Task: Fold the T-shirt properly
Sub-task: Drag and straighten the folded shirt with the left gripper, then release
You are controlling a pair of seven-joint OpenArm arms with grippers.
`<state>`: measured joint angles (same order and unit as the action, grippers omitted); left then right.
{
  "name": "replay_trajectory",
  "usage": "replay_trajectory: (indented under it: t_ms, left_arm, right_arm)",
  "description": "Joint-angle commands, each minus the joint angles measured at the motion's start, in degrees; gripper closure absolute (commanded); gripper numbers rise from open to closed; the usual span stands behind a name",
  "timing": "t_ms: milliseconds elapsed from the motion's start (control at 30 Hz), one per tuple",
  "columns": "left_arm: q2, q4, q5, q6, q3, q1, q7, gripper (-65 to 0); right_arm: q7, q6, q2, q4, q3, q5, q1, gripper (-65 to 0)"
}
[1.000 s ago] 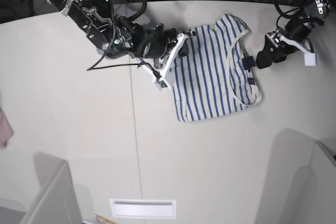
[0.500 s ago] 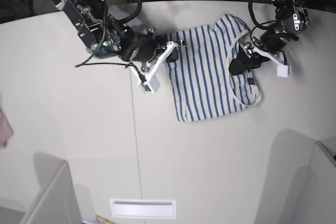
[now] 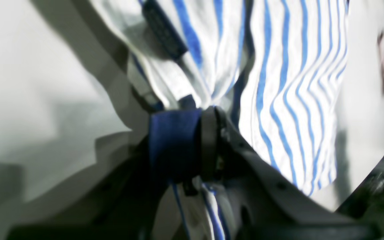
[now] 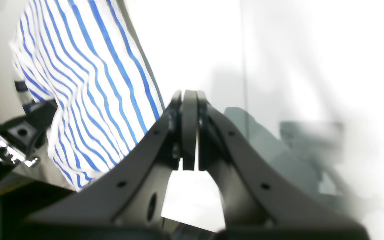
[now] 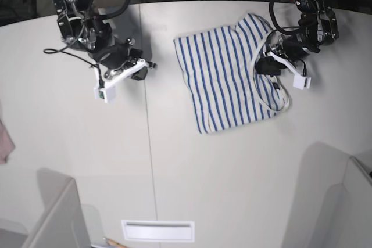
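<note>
Since a second ago: right claw (image 5: 142, 65) off the shirt (image 5: 229, 79), now well out at 9 o'clock over bare tabletop (image 5: 232, 172), jaws pressed together, holding nothing. Left claw (image 5: 268, 67) moved in from 3 o'clock onto the neck edge, pinched shut on cloth. Shirt flat at about 1 o'clock on the tabletop. Only in the left wrist view: dark neck tag (image 3: 163, 28), cloth bunched between the jaws. Pink scrap (image 5: 4, 140) at 9 o'clock edge.

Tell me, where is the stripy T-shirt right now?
In the base view, the T-shirt lies flat on the table's far right part, its collar edge under the left tool.
</note>
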<state>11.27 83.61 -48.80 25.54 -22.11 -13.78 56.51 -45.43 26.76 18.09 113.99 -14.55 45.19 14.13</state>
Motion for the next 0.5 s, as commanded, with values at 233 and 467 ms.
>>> replay_trajectory:
  t_ms: [233, 467]
  left_arm:
    - [7.9, 0.2, 13.2, -0.6, 10.2, 5.0, 8.8, 0.0]
    - [14.4, 0.1, 23.1, -0.3, 29.4, 14.9, 8.8, 0.0]
  right_arm:
    - [1.0, -0.3, 0.6, 0.9, 10.0, -0.2, 5.8, 0.0]
    - [1.1, -0.3, -1.4, 0.8, 17.3, -0.4, 8.2, 0.0]
